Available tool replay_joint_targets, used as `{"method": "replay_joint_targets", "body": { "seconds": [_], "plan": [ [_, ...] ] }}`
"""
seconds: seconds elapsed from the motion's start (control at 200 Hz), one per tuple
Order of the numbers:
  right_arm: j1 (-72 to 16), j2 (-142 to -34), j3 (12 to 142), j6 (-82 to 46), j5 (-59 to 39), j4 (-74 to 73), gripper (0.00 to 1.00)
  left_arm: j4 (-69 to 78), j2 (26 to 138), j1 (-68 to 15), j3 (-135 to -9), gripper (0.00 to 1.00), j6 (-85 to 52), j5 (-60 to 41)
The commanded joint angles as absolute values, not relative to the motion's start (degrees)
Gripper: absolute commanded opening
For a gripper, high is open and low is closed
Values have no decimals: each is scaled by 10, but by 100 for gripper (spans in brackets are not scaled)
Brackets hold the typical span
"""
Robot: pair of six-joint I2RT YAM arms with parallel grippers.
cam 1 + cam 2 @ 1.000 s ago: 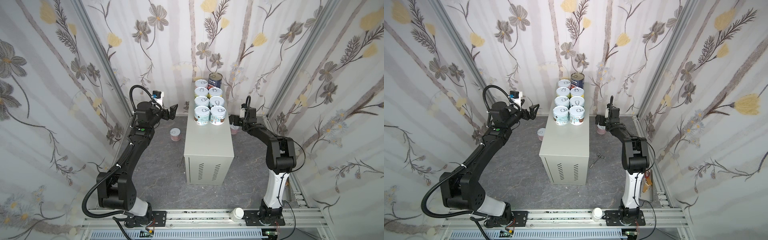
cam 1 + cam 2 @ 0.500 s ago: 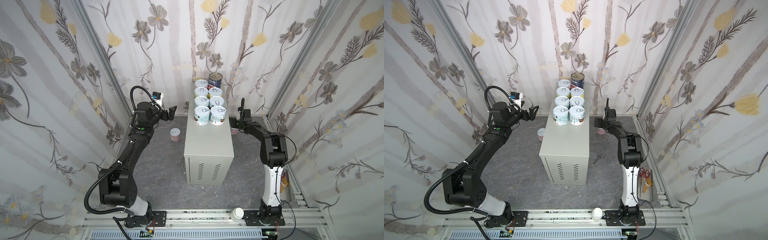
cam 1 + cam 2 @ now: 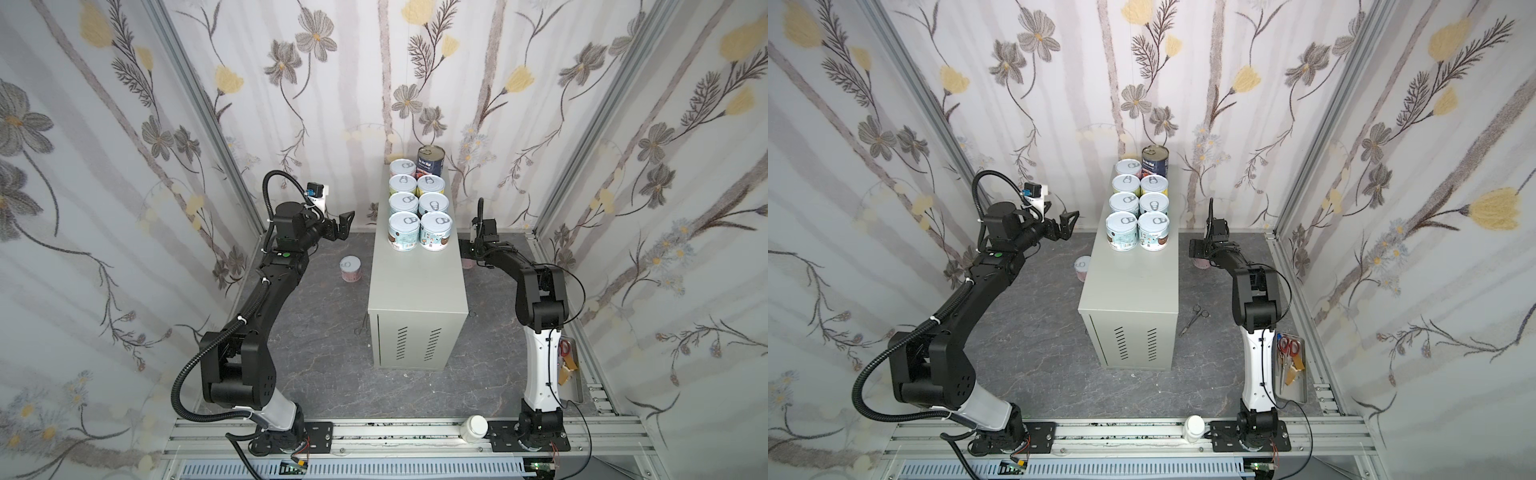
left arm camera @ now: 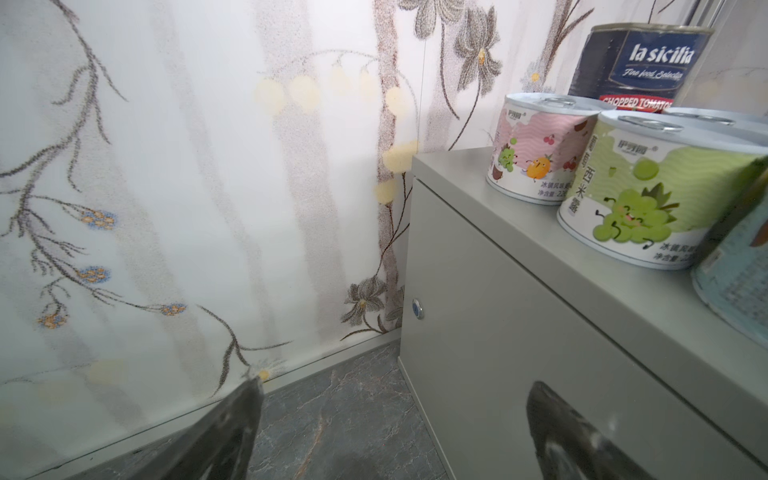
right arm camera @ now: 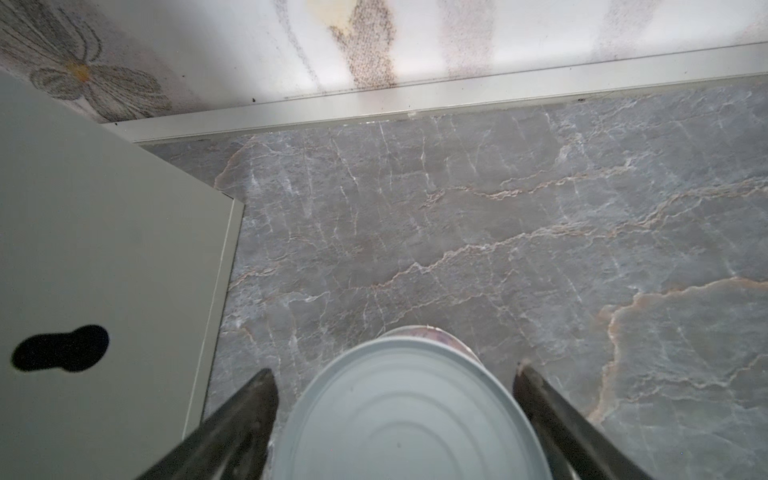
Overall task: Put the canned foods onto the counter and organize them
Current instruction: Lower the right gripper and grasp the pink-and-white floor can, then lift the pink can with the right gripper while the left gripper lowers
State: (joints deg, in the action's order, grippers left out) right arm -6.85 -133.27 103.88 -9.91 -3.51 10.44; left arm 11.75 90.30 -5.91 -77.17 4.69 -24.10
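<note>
Drawn closer to the counter [image 3: 417,282] than a second ago — right gripper [image 5: 393,370] astride a can [image 5: 409,419], grip impossible to tell. Spread wide, empty — left gripper [image 4: 395,384].

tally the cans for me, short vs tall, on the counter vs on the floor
short cans on the counter: 7
tall tomato can on the counter: 1
short cans on the floor: 2, a pink can and a second can straddled by the right gripper
total: 10
</note>
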Motion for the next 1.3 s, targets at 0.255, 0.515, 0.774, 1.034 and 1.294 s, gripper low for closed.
{"method": "replay_joint_targets", "body": {
  "seconds": [0.255, 0.515, 0.774, 1.034, 1.294],
  "plan": [
    [-69, -1350, 1065, -84, -30, 152, 75, 124, 904, -59, -778, 100, 47, -252],
    [-69, -1352, 1066, -81, -28, 166, 64, 122, 898, -59, -775, 100, 49, -252],
    [-69, -1326, 1058, -70, -25, 192, 51, 127, 874, -58, -752, 100, 51, -245],
    [-68, -1234, 1031, -46, -8, 240, 46, 139, 858, -53, -721, 100, 54, -251],
    [-69, -1097, 1013, -35, 1, 308, 44, 147, 852, -46, -689, 100, 44, -266]
  ]
}}
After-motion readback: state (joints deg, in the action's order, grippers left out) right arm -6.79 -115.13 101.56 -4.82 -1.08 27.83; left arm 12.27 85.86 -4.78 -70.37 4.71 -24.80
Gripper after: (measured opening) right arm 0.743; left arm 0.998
